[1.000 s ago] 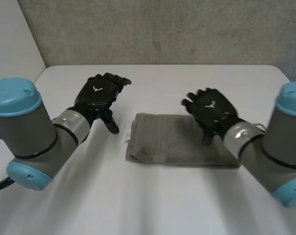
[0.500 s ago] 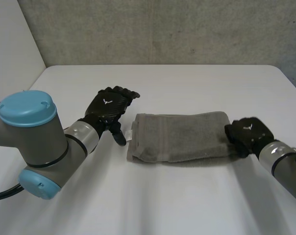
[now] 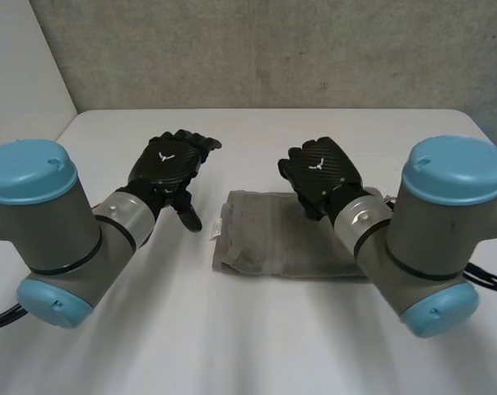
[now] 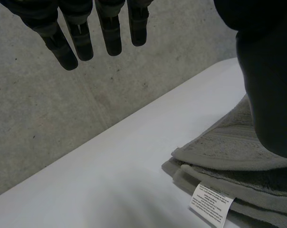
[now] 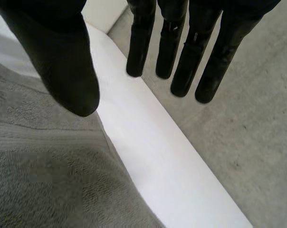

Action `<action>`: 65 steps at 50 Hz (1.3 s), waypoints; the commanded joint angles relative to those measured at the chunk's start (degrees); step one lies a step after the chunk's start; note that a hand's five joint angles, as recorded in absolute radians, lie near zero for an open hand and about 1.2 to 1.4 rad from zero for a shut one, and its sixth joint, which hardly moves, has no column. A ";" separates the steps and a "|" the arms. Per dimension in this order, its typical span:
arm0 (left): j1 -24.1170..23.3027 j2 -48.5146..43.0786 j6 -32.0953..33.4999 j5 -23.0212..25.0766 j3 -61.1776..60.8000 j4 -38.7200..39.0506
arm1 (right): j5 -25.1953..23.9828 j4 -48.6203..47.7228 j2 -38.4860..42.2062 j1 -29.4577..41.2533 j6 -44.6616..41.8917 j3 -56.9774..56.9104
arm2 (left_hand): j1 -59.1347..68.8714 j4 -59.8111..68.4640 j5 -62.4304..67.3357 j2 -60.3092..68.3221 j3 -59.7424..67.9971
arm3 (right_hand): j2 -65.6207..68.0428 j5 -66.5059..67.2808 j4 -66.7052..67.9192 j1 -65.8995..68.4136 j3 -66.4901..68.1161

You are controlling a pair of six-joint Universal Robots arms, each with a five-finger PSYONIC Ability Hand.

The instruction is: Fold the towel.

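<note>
Nearest are the two big arms, the left arm (image 3: 34, 222) and the right arm (image 3: 438, 222), with bare white table (image 3: 248, 329) between them. A bit farther, in the middle of the table, lies the grey towel (image 3: 265, 243). It is already folded into a long flat strip.

The left hand (image 3: 168, 163) hangs over the table just beside the towel's end, loose and holding nothing. The right hand (image 3: 321, 171) hangs over the towel's far edge, and it holds nothing too. Behind it all is the grey wall (image 3: 273, 49).

What could go wrong? The towel is in layers. If a hand picks up the top layer alone, the fold could fall open. If a hand pushes flat on it, the whole strip could slide.

The head view shows the backs of the hands. The wrist views show more – the left hand's fingers (image 4: 81, 38) and the right hand's fingers (image 5: 191, 57) are straight. The left wrist view also shows the stacked layers and a white label (image 4: 210, 203).
</note>
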 commanded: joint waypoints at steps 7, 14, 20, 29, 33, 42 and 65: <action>-0.39 -0.11 -0.01 0.18 -0.84 0.11 | -6.68 -2.58 -9.66 -18.66 0.74 20.36 | -2.24 -1.89 -11.06 -1.60 -1.14 | -3.41 -16.03 -3.51 -3.40 -3.61; -0.57 -0.11 -0.02 0.09 -0.92 0.11 | -12.68 -2.67 -9.49 -26.05 0.65 28.47 | -2.40 -2.06 -11.22 -1.77 -1.31 | -1.90 -14.52 -2.00 -1.89 -2.10; -0.57 -0.46 -0.02 0.09 -0.92 0.11 | -13.38 -3.81 -8.35 -27.12 0.56 29.09 | -2.40 -2.06 -11.22 -1.77 -1.31 | 4.32 -8.29 4.23 4.34 4.13; -0.57 -0.55 -0.02 0.09 -1.01 0.11 | -10.75 -6.71 -4.92 -27.12 0.39 27.86 | -2.40 -2.06 -11.22 -1.77 -1.31 | 46.32 33.70 46.22 46.33 46.12; -0.57 -0.37 -0.02 0.09 -0.84 0.11 | -7.77 -9.00 -8.59 -26.33 -0.32 26.55 | -2.40 -2.06 -11.22 -1.77 -1.31 | 46.32 33.70 46.23 46.34 46.12; 0.13 2.17 -0.02 -0.09 0.30 0.02 | -7.49 -8.30 -10.11 -10.80 0.47 15.40 | -2.74 -2.39 -11.56 -2.11 -1.64 | 46.32 33.70 46.23 46.34 46.12; 3.21 4.99 -7.40 0.09 0.57 0.20 | -8.03 4.01 10.75 10.59 -0.06 -6.08 | -3.08 -2.73 -11.90 -2.45 -1.98 | -0.21 -12.82 -0.30 -0.19 -0.40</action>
